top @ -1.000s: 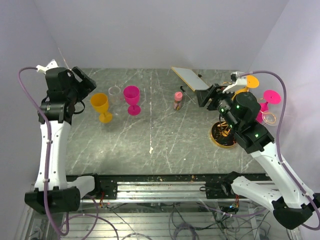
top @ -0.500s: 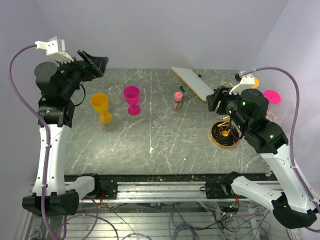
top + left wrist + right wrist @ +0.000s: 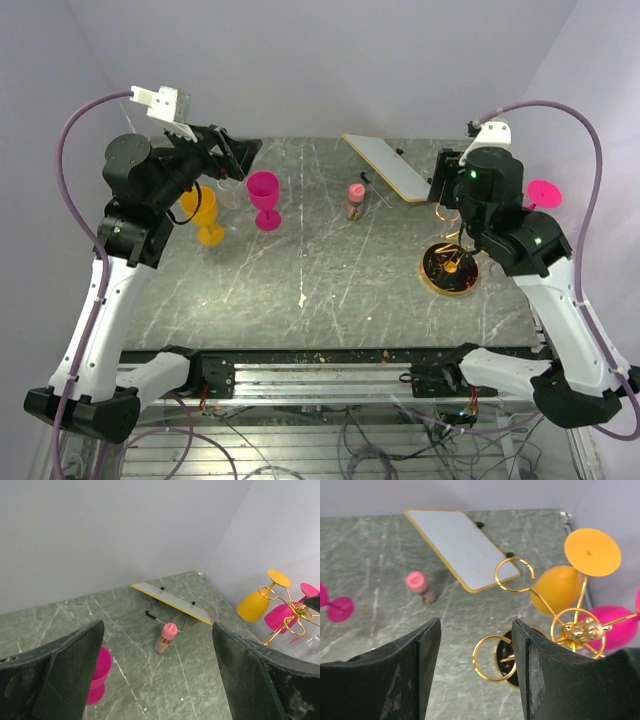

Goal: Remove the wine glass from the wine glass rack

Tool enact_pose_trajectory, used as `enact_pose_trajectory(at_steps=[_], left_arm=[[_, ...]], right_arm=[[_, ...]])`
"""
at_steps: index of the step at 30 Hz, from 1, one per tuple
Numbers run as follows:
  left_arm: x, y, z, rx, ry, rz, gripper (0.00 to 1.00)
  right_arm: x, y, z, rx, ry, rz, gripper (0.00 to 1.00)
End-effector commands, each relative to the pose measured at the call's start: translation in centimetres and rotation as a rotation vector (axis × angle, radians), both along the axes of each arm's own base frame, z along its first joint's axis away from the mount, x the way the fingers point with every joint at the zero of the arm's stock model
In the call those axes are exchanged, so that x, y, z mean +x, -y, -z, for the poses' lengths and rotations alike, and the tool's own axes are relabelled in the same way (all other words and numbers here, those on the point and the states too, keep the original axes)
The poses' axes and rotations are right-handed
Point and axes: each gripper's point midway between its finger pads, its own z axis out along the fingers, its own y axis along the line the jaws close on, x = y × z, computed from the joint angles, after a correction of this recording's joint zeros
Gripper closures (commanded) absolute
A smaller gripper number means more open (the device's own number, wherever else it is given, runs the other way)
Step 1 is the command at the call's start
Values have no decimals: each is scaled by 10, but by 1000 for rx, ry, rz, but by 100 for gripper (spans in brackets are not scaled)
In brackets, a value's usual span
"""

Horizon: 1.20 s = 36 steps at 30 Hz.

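Observation:
The gold wire wine glass rack (image 3: 577, 630) stands at the right, with its round dark base (image 3: 448, 268) on the table. An orange wine glass (image 3: 560, 587) and a pink wine glass (image 3: 615, 625) hang upside down on its arms; the pink one's foot (image 3: 543, 192) shows in the top view. My right gripper (image 3: 476, 630) is open and empty, above and just left of the rack (image 3: 445, 182). My left gripper (image 3: 157, 640) is open and empty, held high over the back left (image 3: 228, 155) and facing the rack (image 3: 290, 615).
An orange glass (image 3: 203, 215), a pink glass (image 3: 264, 198) and a clear glass (image 3: 230, 188) stand upright at the back left. A pink-capped bottle (image 3: 355, 200) stands mid-table. A flat white board (image 3: 390, 168) leans at the back. A clear glass (image 3: 310, 645) is by the rack.
My left arm has lifted and swung its gripper right, towards the table's middle. My right gripper has pulled back above the rack. Both stay open.

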Motion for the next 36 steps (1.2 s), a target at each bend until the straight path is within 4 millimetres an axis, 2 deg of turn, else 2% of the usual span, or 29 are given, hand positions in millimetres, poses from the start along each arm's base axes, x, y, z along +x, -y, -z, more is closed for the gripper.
enact_pose_trajectory(at_steps=[1,7,10,15,21,36], left_arm=[[-11,2,-9,55,73,-18,0],[-18,10,-5,76,80,-30,1],[-24,16,-5,77,90,-19,1],[-27,15,-4,89,98,-44,1],[-27,19,0,97,95,-48,1],[-26,22,2,96,90,-41,1]], right_arm=[[10,25,1,-136,-32,145,42],[33,38,-8,-208,-11,274,42],[51,62,-12,-213,-13,356,42],[77,106,4,-233,-133,468,42],[94,128,21,-287,-230,514,42],[116,131,66,-348,-373,532,43]])
